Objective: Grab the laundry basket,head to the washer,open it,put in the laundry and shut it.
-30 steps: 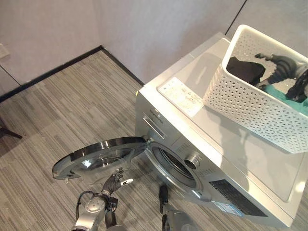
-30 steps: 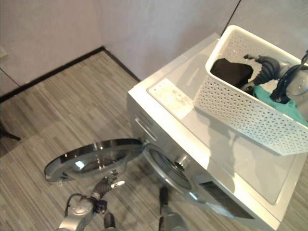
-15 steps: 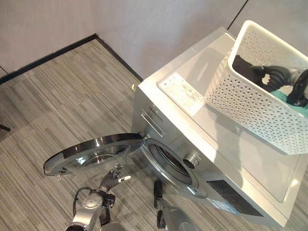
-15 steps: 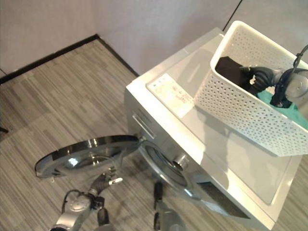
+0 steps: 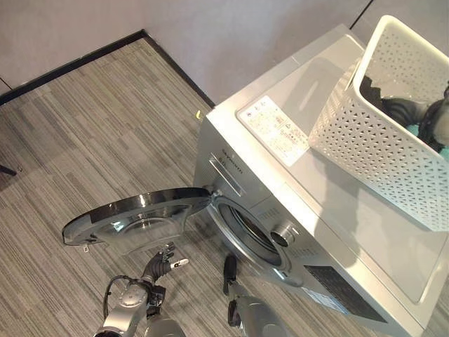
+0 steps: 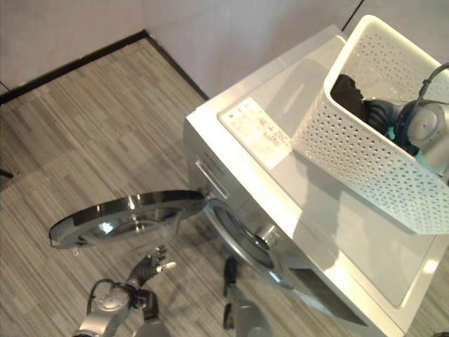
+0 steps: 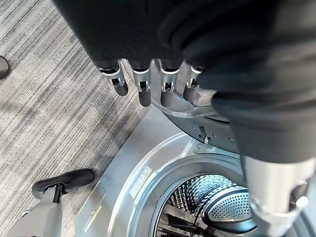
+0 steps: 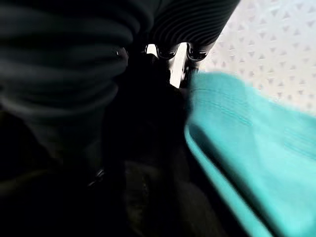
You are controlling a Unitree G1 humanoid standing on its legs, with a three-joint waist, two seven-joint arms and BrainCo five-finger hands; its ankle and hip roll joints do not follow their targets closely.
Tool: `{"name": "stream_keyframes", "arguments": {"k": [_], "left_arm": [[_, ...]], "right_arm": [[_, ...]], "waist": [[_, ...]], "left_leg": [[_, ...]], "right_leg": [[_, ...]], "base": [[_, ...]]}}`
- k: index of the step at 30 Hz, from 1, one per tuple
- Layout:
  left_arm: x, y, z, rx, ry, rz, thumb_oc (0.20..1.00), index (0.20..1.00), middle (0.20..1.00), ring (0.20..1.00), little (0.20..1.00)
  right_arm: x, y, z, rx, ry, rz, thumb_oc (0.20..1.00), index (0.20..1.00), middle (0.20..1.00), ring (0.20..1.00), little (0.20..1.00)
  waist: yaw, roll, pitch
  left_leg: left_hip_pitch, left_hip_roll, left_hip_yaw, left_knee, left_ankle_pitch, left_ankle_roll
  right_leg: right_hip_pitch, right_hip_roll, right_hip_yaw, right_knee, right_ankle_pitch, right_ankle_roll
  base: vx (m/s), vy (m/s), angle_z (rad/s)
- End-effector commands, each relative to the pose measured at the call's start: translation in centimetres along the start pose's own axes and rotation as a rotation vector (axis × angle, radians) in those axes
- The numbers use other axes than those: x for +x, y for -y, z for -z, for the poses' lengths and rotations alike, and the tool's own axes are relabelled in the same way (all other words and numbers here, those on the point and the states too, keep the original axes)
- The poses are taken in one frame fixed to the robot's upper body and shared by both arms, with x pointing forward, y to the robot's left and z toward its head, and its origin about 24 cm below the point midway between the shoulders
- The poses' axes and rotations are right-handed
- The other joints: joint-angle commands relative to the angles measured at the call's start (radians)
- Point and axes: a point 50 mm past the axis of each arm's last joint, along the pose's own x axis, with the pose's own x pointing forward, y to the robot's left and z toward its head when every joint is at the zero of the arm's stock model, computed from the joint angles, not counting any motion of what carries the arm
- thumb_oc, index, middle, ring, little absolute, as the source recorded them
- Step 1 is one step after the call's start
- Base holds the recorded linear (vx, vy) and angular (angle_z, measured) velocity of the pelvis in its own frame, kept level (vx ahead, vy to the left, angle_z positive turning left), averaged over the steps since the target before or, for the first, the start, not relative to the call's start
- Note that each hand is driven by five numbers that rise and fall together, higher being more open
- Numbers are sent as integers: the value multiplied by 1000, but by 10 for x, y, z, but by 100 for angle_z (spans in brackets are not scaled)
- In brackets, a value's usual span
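Fingers [image 7: 143,91] of the left hand [image 5: 160,265] hang relaxed, lower left; right hand [image 6: 382,112] fingers buried in the basket [image 6: 365,151] among black laundry [image 6: 345,90], upper right, can't tell their state.

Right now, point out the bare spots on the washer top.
Free: the washer's lid between the label sheet and laundry basket, and the strip before the basket. Crowded: inside the basket, where the right hand reaches among black and teal laundry.
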Motion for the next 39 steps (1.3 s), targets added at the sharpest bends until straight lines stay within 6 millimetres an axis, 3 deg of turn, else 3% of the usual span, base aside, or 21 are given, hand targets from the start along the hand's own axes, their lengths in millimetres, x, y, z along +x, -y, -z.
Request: {"name": "stream_keyframes", "arguments": {"k": [1, 8, 13, 18, 19, 20, 21, 25, 29, 39], "left_arm": [[7, 5, -24, 60, 89, 54, 1000, 1000, 1000, 1000, 1000], [9, 5, -23, 68, 82, 47, 1000, 1000, 1000, 1000, 1000], [8, 1, -19, 70, 64, 31, 1000, 1000, 1000, 1000, 1000], [8, -2, -11, 51, 40, 4, 1000, 1000, 1000, 1000, 1000], [8, -2, -11, 52, 40, 4, 1000, 1000, 1000, 1000, 1000], [9, 0, -8, 49, 29, -2, 1000, 1000, 1000, 1000, 1000], [10, 0, -7, 51, 22, -6, 1000, 1000, 1000, 1000, 1000], [12, 1, -2, 52, -5, -29, 1000, 1000, 1000, 1000, 1000], [12, 7, 0, 44, -12, -26, 1000, 1000, 1000, 1000, 1000], [12, 10, 2, 43, -17, -39, 1000, 1000, 1000, 1000, 1000]], "right_arm": [[1, 1, 1, -4, -6, 12, 200, 200, 200, 200, 200], [-9, 19, -3, 64, 64, 124, 200, 200, 200, 200, 200], [-20, 28, 5, 109, 69, 183, 200, 200, 200, 200, 200], [-57, 75, 28, 327, 112, 488, 200, 200, 200, 200, 200], [-57, 75, 28, 328, 112, 489, 200, 200, 200, 200, 200], [-71, 93, 37, 452, 140, 649, 200, 200, 200, 200, 200], [-76, 100, 40, 511, 149, 719, 200, 200, 200, 200, 200], [-89, 124, 28, 640, 247, 938, 200, 200, 200, 200, 200], [-89, 127, 14, 671, 313, 1002, 200, 200, 200, 200, 200], [-78, 120, 11, 701, 295, 1028, 200, 200, 200, 200, 200]], "waist": [[27, 2, 38], [13, 3, 15], [2, 0, -5], [-26, 4, -51], [-26, 2, -53], [-34, 8, -65], [-35, 7, -73], [-44, 22, -92], [-46, 34, -105], [-45, 41, -106]], "left_leg": [[43, 74, -40, 13, 93, -3], [83, 64, -29, 14, 65, 3], [118, 59, -17, 12, 45, 5], [177, 49, 3, 5, 12, 10], [174, 48, 3, 4, 14, 10], [189, 47, 7, 5, 1, 13], [192, 43, 7, 5, 0, 16], [207, 36, 8, 6, -15, 24], [220, 31, 12, 9, -29, 31], [226, 29, 9, 23, -42, 33]], "right_leg": [[10, -67, -16, 69, -107, 60], [39, -74, -7, 78, -119, 64], [59, -79, -2, 88, -127, 68], [94, -86, 6, 99, -135, 76], [91, -87, 6, 98, -133, 76], [100, -90, 7, 104, -136, 79], [103, -93, 8, 105, -134, 79], [116, -100, 14, 105, -133, 79], [128, -103, 17, 102, -132, 79], [140, -105, 19, 101, -137, 76]], "base": [[0, 0, 0], [3, 20, 0], [10, 17, -2], [23, 27, -8], [20, 26, -12], [20, 26, -9], [32, 32, -8], [8, 7, 0], [8, 5, 0], [-1, 0, -1]]}}
